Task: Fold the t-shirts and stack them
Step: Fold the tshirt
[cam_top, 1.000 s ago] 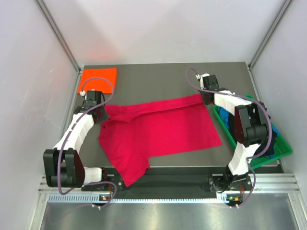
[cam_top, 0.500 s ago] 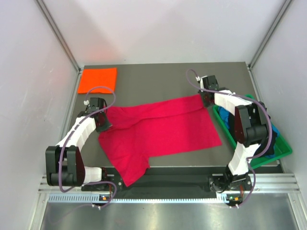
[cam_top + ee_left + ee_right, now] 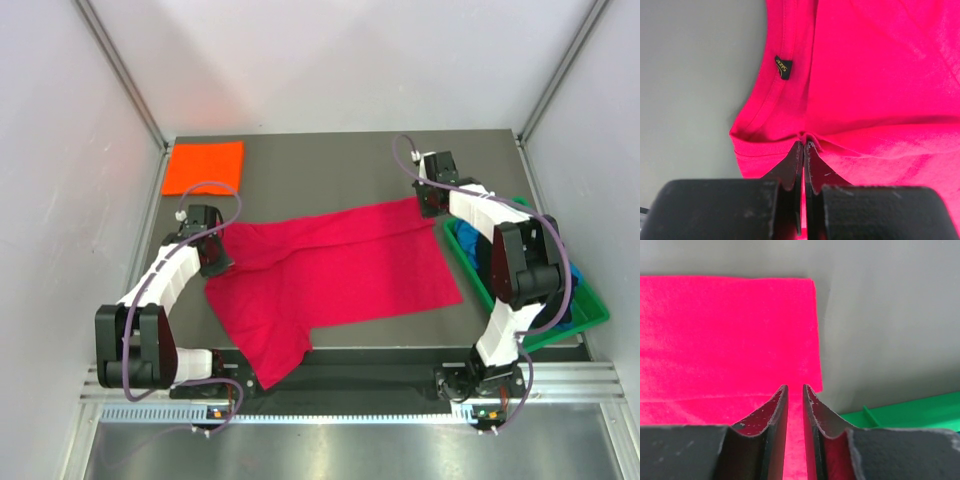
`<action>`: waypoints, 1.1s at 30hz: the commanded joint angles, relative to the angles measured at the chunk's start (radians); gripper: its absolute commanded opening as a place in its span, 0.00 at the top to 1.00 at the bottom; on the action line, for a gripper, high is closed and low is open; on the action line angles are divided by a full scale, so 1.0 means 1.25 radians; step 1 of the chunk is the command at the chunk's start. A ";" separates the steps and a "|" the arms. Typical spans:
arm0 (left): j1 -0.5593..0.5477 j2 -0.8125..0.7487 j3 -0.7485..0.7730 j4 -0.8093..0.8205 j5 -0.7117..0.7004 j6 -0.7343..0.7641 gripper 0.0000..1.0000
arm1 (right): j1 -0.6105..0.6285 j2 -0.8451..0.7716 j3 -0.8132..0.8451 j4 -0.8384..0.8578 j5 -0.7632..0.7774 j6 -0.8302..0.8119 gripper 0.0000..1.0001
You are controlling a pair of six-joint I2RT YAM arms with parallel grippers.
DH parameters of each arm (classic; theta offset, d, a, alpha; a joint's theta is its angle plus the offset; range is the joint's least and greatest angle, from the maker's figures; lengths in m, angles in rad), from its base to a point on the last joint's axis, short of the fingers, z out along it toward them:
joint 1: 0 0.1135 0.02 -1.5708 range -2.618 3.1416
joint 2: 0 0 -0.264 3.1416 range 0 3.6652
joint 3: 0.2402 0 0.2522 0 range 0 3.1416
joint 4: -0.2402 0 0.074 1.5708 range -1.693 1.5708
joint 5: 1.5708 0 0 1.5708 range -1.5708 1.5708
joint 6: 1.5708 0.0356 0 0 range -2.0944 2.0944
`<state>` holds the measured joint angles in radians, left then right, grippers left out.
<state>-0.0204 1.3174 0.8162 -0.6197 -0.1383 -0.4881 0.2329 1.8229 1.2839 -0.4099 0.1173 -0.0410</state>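
Crimson t-shirt [image 3: 340, 265] flat at mid table [image 3: 320, 165], long axis left to right: collar [image 3: 771, 95] leftward, hem [image 3: 810, 330] rightward beside green bin [image 3: 590, 312]. Left gripper [image 3: 804, 146] clenched on collar fold; right gripper [image 3: 795, 390] unclenched, jaws slightly parted over the hem.

Left gripper [image 3: 804, 145] pinched closed, right gripper [image 3: 795, 387] slightly parted, both arms stretched forward, wrists angled down.

Crimson t-shirt [image 3: 340, 265]: soft matt knit cloth, stitched collar rib. Orange t-shirt [image 3: 204, 167], 10 o'clock: matt cloth. Table [image 3: 330, 170]: smooth matt grey. Bin [image 3: 590, 305], 4 o'clock: glossy green plastic.
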 commanded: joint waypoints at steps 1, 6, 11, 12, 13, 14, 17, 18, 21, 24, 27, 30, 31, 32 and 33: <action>0.003 -0.004 -0.007 0.009 0.016 0.004 1.00 | -0.001 0.006 -0.004 0.047 -0.009 0.028 0.82; 0.003 0.005 0.028 -0.026 0.030 0.001 0.76 | -0.001 0.041 0.015 0.032 0.013 0.078 0.80; 0.004 -0.027 0.070 -0.007 -0.011 -0.005 0.60 | 0.001 0.038 0.025 0.013 0.053 0.132 0.77; 0.006 -0.022 0.086 -0.001 -0.024 -0.006 0.58 | 0.000 0.034 0.022 0.011 0.067 0.141 0.77; 0.010 -0.001 0.105 -0.002 -0.024 0.000 0.58 | 0.001 0.021 0.019 0.014 0.068 0.160 0.77; 0.010 0.014 0.146 -0.009 -0.026 0.004 0.58 | 0.005 0.013 0.012 0.015 0.069 0.170 0.77; 0.052 0.070 0.208 0.002 0.021 0.008 0.58 | 0.036 -0.031 -0.002 0.019 0.088 0.239 0.78; 0.063 0.081 0.216 0.011 0.082 0.004 0.58 | 0.048 -0.044 -0.011 0.025 0.101 0.263 0.77; 0.107 0.108 0.215 0.070 0.188 -0.022 0.58 | 0.118 -0.101 -0.067 0.080 0.114 0.375 0.72; 0.152 0.125 0.173 0.149 0.269 -0.062 0.58 | 0.202 -0.145 -0.140 0.185 0.110 0.458 0.69; 0.192 0.168 0.174 0.172 0.306 -0.073 0.58 | 0.296 -0.164 -0.183 0.282 0.116 0.532 0.69; 0.198 0.223 0.212 0.163 0.312 -0.060 0.59 | 0.410 -0.144 -0.185 0.362 0.148 0.590 0.63; 0.198 0.243 0.216 0.178 0.311 -0.056 0.59 | 0.474 -0.125 -0.180 0.378 0.169 0.591 0.61; 0.199 0.267 0.226 0.191 0.307 -0.055 0.59 | 0.557 -0.088 -0.152 0.426 0.236 0.567 0.60; 0.199 0.268 0.226 0.191 0.307 -0.055 0.59 | 0.557 -0.078 -0.152 0.426 0.253 0.567 0.60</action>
<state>0.2276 1.6318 1.0489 -0.4587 0.2085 -0.5552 0.8139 1.6711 1.0542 -0.0467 0.2928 0.6281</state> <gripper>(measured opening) 0.411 0.391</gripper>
